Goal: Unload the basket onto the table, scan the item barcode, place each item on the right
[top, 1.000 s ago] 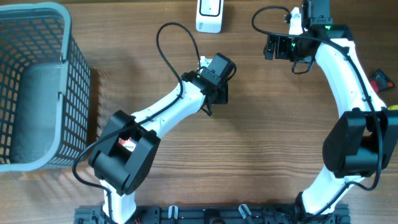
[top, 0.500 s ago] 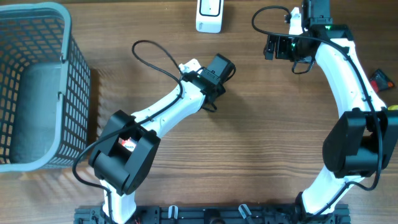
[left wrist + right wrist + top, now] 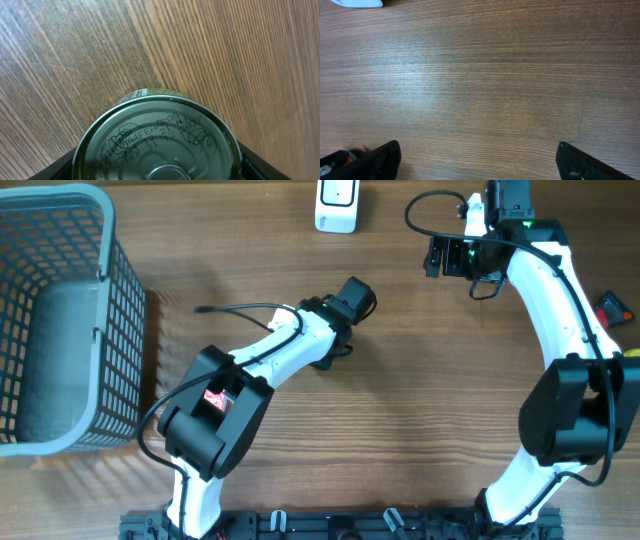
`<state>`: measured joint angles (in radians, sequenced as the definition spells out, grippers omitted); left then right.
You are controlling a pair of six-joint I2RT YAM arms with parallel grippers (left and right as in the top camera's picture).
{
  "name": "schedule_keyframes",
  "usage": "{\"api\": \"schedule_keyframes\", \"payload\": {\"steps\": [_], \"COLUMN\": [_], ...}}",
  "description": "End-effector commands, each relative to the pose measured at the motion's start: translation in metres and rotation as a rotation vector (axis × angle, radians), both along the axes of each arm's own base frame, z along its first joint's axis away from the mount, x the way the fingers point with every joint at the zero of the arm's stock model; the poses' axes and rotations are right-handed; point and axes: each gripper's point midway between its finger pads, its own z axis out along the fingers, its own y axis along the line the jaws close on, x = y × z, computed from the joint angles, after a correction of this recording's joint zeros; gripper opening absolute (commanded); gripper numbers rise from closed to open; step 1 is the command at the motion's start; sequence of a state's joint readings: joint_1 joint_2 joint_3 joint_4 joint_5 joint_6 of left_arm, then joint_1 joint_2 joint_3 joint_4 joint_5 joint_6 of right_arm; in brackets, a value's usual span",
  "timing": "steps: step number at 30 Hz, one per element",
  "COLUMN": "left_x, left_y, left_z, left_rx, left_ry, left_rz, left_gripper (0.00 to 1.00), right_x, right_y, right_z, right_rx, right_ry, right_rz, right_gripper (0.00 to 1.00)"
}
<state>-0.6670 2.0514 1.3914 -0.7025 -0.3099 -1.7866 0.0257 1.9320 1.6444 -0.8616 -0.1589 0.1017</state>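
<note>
A tin can (image 3: 160, 140) fills the lower part of the left wrist view, its metal end with a printed date code facing the camera. A strip of barcode (image 3: 133, 94) shows on its green side at the top edge. My left gripper (image 3: 157, 167) is shut on the can, a black finger (image 3: 250, 160) on either side. In the overhead view the left gripper (image 3: 348, 302) sits mid-table and hides the can. The white scanner (image 3: 338, 204) stands at the far edge. My right gripper (image 3: 442, 256) stands open over bare wood, to the right of the scanner.
A grey mesh basket (image 3: 60, 220) takes up the left end of the table. A small red and black object (image 3: 612, 310) lies at the right edge. The left arm's cable (image 3: 235, 310) loops out to the left. The scanner's corner (image 3: 360, 2) shows in the right wrist view.
The left wrist has rolled in place with the can in its grip, and its cable loop has swung from above the arm down to the left. The right arm has not moved.
</note>
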Motion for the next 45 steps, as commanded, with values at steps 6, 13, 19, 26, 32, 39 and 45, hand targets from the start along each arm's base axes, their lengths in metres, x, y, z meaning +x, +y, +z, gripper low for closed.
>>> {"api": "schedule_keyframes", "payload": {"steps": [6, 13, 19, 26, 32, 39, 45], "left_x": [-0.013, -0.013, 0.000, 0.004, -0.005, -0.022, -0.023], "left_y": [-0.015, -0.014, -0.024, -0.024, -0.012, 0.000, 0.000], "left_z": [-0.035, -0.035, -0.031, -0.019, 0.005, 0.034, 0.061], "left_rx": [-0.110, -0.089, -0.123, -0.075, -0.010, 0.085, 0.209], "left_ry": [0.084, 0.083, 0.035, 0.021, 0.037, 0.084, 0.067], "left_rz": [0.146, 0.098, 0.064, -0.110, -0.199, -0.425, -0.819], "left_gripper": [0.73, 1.00, 1.00, 1.00, 1.00, 1.00, 1.00], "right_x": [-0.003, -0.003, -0.003, -0.003, -0.003, -0.002, -0.002], "right_y": [-0.001, -0.001, -0.001, -0.001, -0.001, -0.001, -0.001], "right_z": [-0.007, -0.007, -0.007, -0.006, -0.006, -0.006, -0.006], "right_rx": [0.002, 0.002, 0.001, 0.001, 0.000, 0.000, 0.000], "right_ry": [0.031, 0.030, 0.030, 0.030, 0.029, 0.027, 0.026], "right_rz": [-0.014, -0.014, -0.013, -0.012, -0.011, -0.011, -0.011], "right_gripper": [1.00, 1.00, 1.00, 1.00, 1.00, 1.00, 1.00]}}
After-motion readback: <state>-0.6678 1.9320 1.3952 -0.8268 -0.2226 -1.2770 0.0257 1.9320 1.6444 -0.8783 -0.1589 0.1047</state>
